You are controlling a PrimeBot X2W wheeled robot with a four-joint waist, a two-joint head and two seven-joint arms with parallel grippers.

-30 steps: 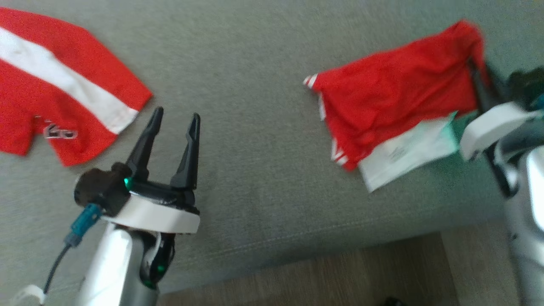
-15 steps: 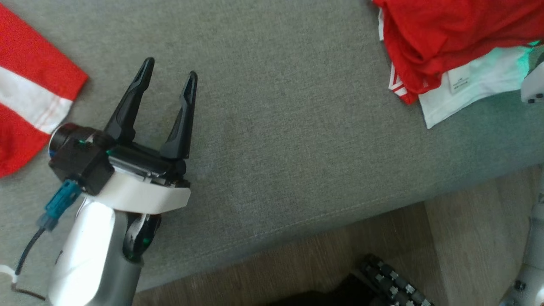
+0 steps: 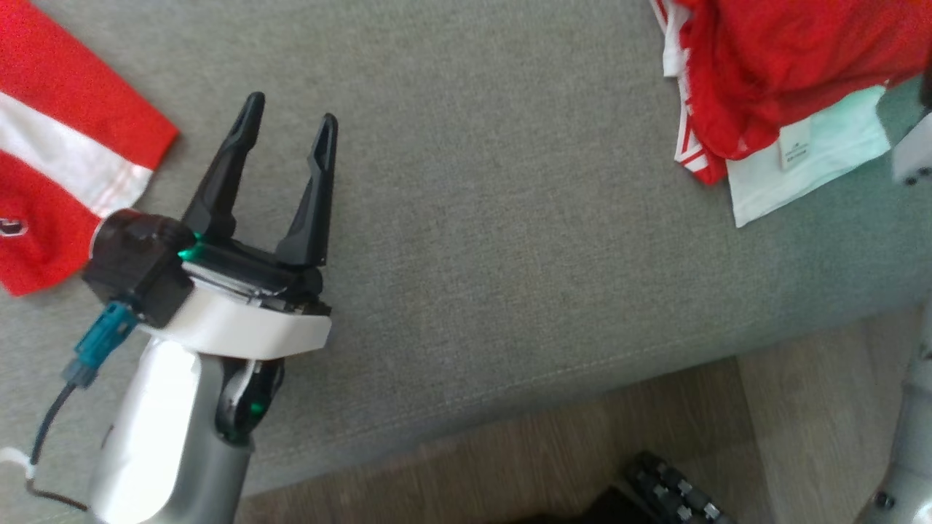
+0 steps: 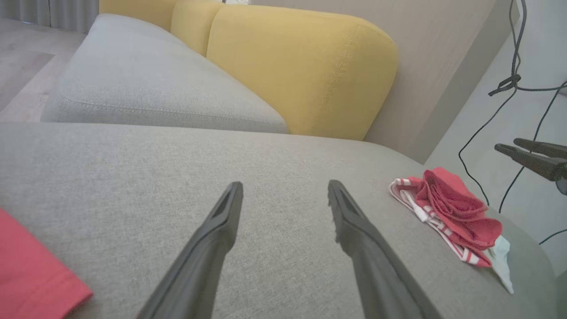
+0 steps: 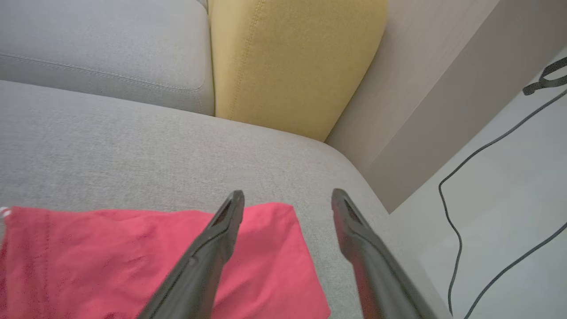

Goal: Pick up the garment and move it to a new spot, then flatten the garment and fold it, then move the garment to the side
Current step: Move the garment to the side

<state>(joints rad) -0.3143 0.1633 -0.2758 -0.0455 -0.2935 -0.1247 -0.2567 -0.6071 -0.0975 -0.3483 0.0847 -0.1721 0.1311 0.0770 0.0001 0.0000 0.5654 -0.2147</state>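
The garment [image 3: 772,65] is seen lying as a folded bundle at the right end of the grey sofa seat [image 3: 510,218], near its edge, with striped trim and a white inner panel showing. The right gripper [image 5: 288,195] is held just above it, jaws spread and nothing pinched. The left gripper [image 3: 291,109] is held over bare seat, jaws likewise spread and empty. A 2nd red-and-white cloth [image 3: 65,145] is seen at the far left. Folding and the move aside are judged done; only clearing the arms appears to be left.
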